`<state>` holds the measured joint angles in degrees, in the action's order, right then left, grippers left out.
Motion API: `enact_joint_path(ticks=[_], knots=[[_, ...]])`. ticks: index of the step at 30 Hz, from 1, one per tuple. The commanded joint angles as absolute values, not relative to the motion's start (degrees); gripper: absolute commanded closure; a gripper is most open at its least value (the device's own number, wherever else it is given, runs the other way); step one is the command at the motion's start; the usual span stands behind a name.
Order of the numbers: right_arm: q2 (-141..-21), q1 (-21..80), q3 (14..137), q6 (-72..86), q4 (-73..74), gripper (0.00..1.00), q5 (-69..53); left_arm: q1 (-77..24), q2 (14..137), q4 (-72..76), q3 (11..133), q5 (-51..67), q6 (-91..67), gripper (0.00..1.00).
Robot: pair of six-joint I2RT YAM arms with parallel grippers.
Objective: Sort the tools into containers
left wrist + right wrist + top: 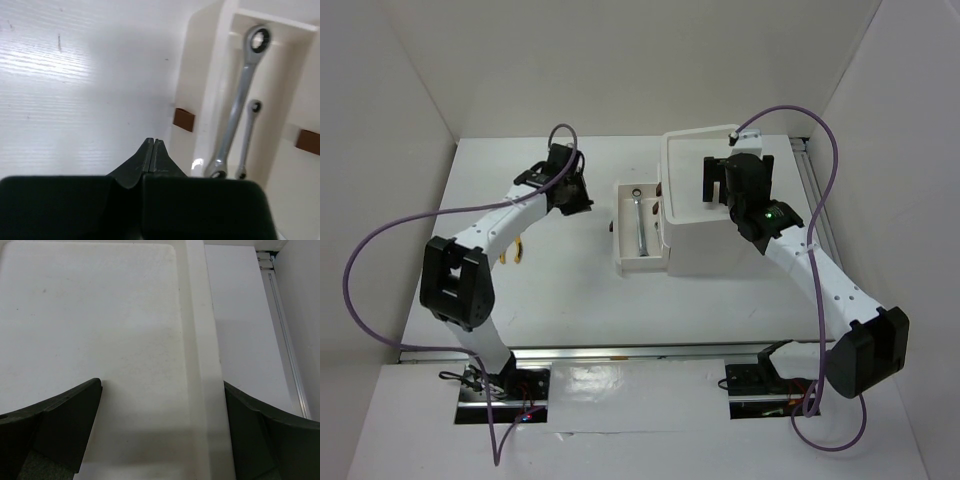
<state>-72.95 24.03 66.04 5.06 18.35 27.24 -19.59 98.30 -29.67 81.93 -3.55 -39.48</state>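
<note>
Far left on the table (570,290), the yellow-handled pliers (515,252) lie half hidden under the left arm, not yet sorted. Just past them, the left gripper (152,150) hangs low over bare table beside the drawer (642,264). Its fingers are pressed tight together with nothing between them.

The drawer is pulled out from the left face of the cabinet (705,250). Both wrenches lie inside, side by side along its length, the big wrench (241,95) just left of the small wrench (248,135). A dark red knob (183,119) shows on the drawer's outer wall near the closed fingertips. That part of the job looks done, though the drawer stands open.

Further right, the right gripper (161,390) hovers over the tray (90,315) on top of the cabinet, near its right rim. Its fingers are spread wide and hold nothing. The part of the tray in view below it is bare.

As I judge it, the wrenches are sorted and the pliers are left. I can't spot the red or green screwdrivers from any angle, so I can't tell whether they are already inside closed drawers or lying somewhere hidden. The likely next job is the open drawer, which sits within the left arm's reach.
</note>
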Motion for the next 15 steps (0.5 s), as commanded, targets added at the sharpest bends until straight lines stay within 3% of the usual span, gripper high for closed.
enact_joint_path(ticks=[1, 9, 15], knots=[[-76.29, 27.42, 63.28, 7.56, 28.3, 0.0, 21.01, -21.61, 102.21, -32.17, 82.18, -12.21, -39.9, 1.0], [-76.82, 27.42, 63.28, 7.56, 28.83, 0.0, 21.62, -22.15, 103.89, -28.22, 79.72, -10.29, -40.43, 1.0], [-76.82, 27.42, 63.81, 7.56, 28.83, 0.0, 21.62, -22.85, 107.73, -12.97, 76.99, 3.5, -37.44, 1.0]])
